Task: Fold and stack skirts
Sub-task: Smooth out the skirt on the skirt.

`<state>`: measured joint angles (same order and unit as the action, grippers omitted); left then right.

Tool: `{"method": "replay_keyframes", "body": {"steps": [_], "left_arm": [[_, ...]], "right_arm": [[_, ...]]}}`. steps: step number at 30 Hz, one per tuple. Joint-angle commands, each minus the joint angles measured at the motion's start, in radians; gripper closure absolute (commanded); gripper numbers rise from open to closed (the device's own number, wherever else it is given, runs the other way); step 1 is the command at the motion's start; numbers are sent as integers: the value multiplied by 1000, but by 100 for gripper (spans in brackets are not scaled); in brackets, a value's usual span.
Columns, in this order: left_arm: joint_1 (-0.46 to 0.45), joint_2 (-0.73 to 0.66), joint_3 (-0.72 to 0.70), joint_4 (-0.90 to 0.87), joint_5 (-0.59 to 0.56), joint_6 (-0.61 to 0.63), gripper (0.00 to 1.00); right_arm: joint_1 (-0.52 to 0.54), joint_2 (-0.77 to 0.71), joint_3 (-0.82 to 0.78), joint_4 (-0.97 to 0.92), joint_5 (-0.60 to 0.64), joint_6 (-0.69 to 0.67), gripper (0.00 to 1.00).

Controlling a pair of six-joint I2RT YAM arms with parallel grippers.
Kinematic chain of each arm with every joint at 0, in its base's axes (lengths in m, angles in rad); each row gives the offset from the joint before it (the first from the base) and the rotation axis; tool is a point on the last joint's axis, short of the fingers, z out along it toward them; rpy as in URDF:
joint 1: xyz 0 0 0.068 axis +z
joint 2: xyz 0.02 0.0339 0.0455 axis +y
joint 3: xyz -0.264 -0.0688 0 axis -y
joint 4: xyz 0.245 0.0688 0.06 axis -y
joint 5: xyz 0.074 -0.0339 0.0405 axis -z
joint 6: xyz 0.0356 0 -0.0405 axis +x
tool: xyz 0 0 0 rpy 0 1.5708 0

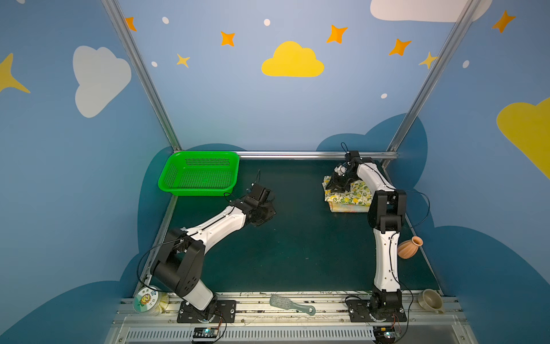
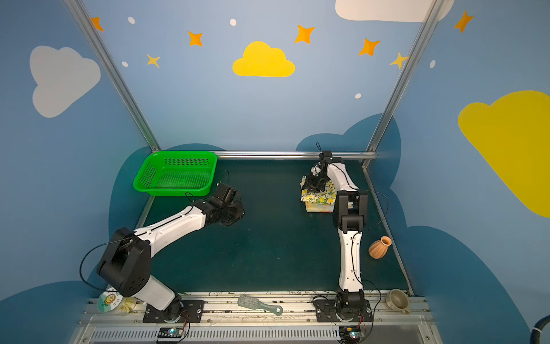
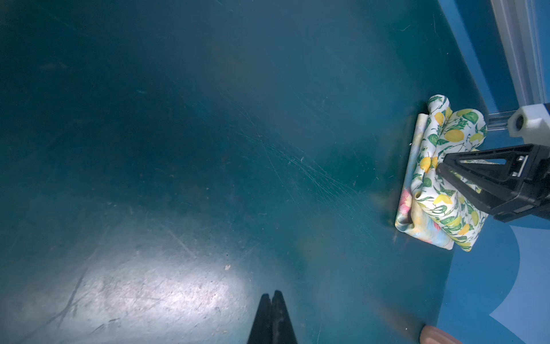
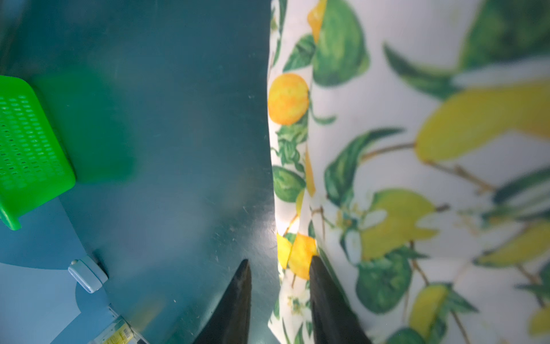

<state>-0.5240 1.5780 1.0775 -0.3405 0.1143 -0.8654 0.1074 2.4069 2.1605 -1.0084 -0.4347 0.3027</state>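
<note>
Both skirts lie folded in one stack at the back right of the table. The cream lemon-print skirt (image 1: pixel 355 193) (image 2: pixel 323 199) (image 3: pixel 446 178) lies on top of the pastel flowered skirt (image 1: pixel 346 208) (image 3: pixel 422 227). My right gripper (image 1: pixel 334 187) (image 2: pixel 312 189) (image 4: pixel 279 259) is down at the stack's left side, partly shut. An edge fold of the lemon skirt (image 4: pixel 416 149) sits between its jaws, with a gap to one finger. My left gripper (image 1: pixel 268 214) (image 2: pixel 238 213) (image 3: pixel 271 293) is shut and empty, low over the bare table middle.
A green mesh basket (image 1: pixel 205 153) (image 2: pixel 175 192) (image 4: pixel 29 149) stands empty at the back left. An orange vase (image 1: pixel 409 247) stands by the right edge. On the front rail are a cup (image 1: pixel 430 299), a brush (image 1: pixel 291 305) and a round tub (image 1: pixel 148 300).
</note>
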Motion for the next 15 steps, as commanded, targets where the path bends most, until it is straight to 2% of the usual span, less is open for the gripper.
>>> {"method": "replay_keyframes", "body": {"steps": [1,4,5,7,8,9,10,11,12,15], "left_arm": [[8,-62,-14,-18,-45,7,96],[22,-108,-18,-50,-97,14,94],[31,-124,-13,-67,-121,25,85],[50,-153,0,-110,-178,44,48],[60,-171,5,-126,-208,63,35],[71,-187,6,-140,-245,78,27],[83,-201,4,-151,-280,85,18],[99,-215,-1,-164,-315,88,3],[123,-227,-5,-176,-335,91,0],[206,-253,-18,-207,-351,113,0]], "right_arm": [[6,-63,-12,-70,22,-9,67],[14,-116,-34,-61,11,-26,68],[19,-146,-52,-50,15,-30,67],[27,-211,-97,-26,17,-41,60],[33,-250,-128,-10,17,-47,55],[37,-292,-169,9,27,-49,39],[38,-328,-209,25,39,-46,12],[40,-369,-254,44,50,-46,11],[40,-407,-301,57,61,-50,11],[39,-532,-470,150,137,-44,11]]}}
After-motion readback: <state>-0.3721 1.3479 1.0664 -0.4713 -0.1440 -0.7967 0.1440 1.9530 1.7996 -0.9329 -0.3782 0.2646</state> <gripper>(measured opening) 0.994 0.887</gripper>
